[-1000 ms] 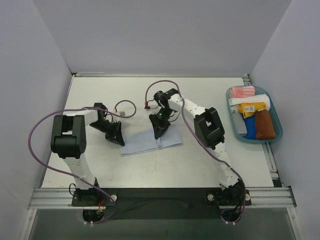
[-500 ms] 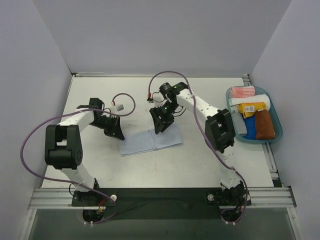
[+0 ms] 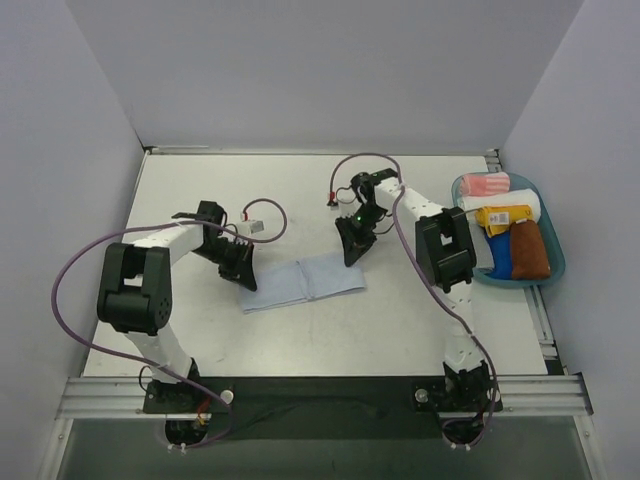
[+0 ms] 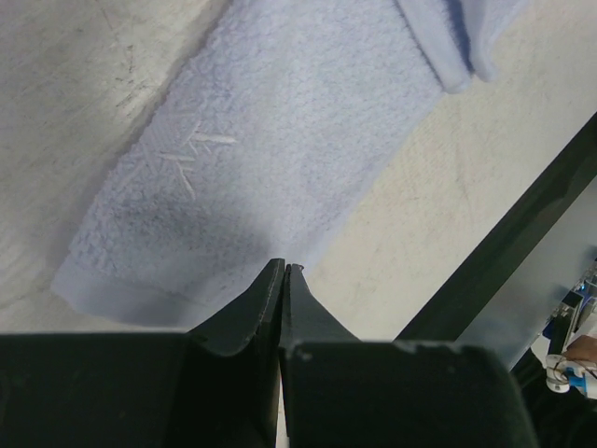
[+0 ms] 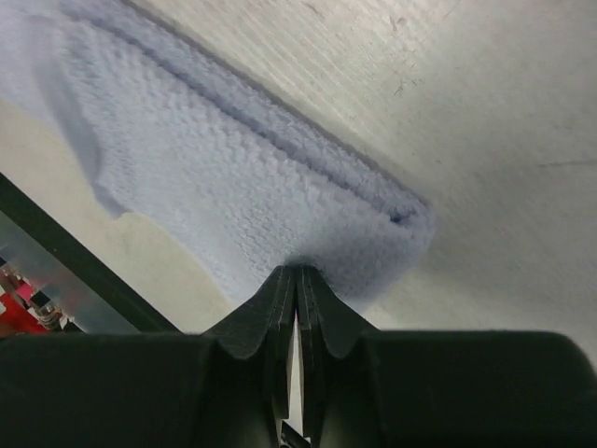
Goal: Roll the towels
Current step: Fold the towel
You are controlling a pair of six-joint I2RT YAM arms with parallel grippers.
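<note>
My left gripper [image 4: 282,273] is clenched, its two dark fingers pressed together with no gap. The tips sit right at one long edge of the pale light-blue terry towel [image 3: 300,283], and I cannot tell whether any cloth is caught between them. My right gripper [image 5: 297,273] is clenched too, its tips meeting at the towel's opposite end, just beside the thick folded corner. The fabric dimples a little where they touch, but I cannot tell whether they pinch it.

The light-blue towel lies flat and folded on the white tabletop [image 3: 200,330], between my two arms, with a seam across its middle. The rust-brown terry towel [image 3: 529,251] is well apart from both grippers, lying in the teal oval plastic tray [image 3: 562,262] at the table's right edge, beside a yellow cloth [image 3: 503,215] and near a pink-and-white striped cloth [image 3: 486,184]
</note>
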